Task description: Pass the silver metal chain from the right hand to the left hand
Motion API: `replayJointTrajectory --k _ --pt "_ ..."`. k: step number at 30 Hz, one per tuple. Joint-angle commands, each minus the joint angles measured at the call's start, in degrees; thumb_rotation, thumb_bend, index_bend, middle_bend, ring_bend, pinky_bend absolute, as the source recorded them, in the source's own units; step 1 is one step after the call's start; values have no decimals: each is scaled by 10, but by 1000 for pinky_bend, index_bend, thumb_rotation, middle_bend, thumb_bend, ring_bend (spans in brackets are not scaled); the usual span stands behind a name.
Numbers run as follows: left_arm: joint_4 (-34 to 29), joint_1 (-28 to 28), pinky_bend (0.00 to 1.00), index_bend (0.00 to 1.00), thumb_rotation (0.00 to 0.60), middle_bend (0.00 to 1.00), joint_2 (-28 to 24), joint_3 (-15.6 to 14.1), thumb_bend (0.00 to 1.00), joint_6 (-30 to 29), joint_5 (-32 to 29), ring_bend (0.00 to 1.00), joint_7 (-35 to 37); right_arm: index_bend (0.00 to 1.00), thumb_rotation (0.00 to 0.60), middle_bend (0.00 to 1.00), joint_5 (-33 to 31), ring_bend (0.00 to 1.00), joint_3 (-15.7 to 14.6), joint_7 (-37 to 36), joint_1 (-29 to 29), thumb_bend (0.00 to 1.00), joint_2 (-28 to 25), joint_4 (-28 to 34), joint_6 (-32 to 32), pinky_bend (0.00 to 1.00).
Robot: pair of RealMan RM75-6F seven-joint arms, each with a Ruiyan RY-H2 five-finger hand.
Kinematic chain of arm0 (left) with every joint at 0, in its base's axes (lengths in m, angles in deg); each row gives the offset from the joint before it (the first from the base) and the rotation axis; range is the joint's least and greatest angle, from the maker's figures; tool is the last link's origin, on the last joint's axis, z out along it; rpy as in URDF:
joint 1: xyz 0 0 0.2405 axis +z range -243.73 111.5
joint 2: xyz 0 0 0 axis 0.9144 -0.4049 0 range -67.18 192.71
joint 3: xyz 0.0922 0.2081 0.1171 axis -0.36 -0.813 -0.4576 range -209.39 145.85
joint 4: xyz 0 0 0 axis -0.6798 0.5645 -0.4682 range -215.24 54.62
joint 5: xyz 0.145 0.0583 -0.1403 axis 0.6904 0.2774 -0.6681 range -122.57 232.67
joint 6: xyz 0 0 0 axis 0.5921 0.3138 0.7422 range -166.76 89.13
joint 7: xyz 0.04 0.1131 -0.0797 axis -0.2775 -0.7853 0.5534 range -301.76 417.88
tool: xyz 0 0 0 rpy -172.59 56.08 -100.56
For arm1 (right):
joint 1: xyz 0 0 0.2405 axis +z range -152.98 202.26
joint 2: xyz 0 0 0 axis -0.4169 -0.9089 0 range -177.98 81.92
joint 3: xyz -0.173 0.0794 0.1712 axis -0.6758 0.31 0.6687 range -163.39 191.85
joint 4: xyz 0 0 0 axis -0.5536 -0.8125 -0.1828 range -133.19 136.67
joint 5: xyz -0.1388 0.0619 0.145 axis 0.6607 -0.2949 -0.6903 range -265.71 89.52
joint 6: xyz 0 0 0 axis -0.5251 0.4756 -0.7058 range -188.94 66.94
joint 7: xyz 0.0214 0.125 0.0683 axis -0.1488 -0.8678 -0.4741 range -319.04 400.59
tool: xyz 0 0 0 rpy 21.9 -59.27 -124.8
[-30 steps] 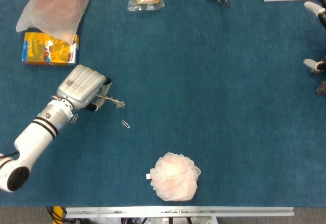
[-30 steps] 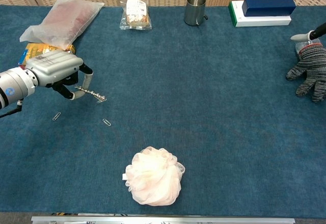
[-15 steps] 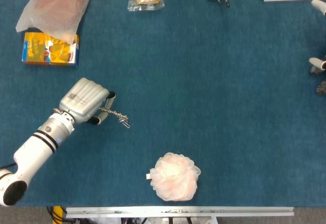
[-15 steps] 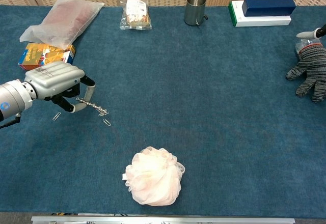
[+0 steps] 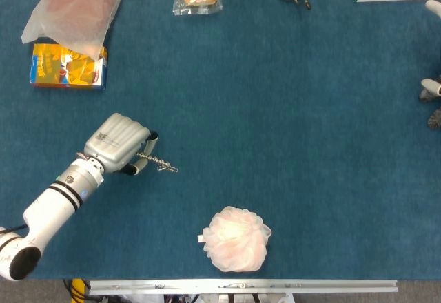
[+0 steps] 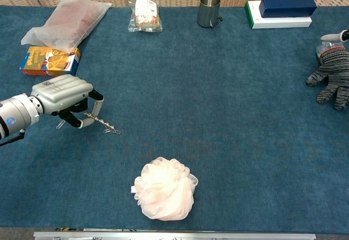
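Chain (image 5: 160,164) pinched in left hand (image 5: 118,144), free end trailing right, low over or touching cloth (image 5: 289,110); contact unclear. Handover looks complete; next move judged a matter of holding or setting down without snagging beads. Right hand (image 5: 432,89) barely visible at far right edge; fingers open. Chain: fine silver beads, stiff-looking. Hand: ribbed grey shell. Cloth: blue, felt-like. Puff (image 5: 237,238): pale pink, frilly mesh.
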Motion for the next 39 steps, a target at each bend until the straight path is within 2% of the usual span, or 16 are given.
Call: replayJointTrajectory --k 1,8,20,39 --pt "-8 3 1000 561 600 1000 -5 1 373 -6 2 1000 4 129 600 25 0 0 0 -1 0 0 0 0 0 35" --pt "-36 12 1000 561 600 1000 -31 3 373 -28 15 1000 2 129 600 26 1 0 0 -5 1 0 3 -4 4 35" --pt "-59 35 1000 561 600 1000 -70 1 373 -57 4 1000 -20 129 600 26 2 0 -1 -3 5 0 7 -7 10 35" --pt "-45 73 1000 562 600 1000 -95 -14 373 -66 -25 1000 -16 129 600 26 0 0 -2 6 7 0 9 -3 15 35"
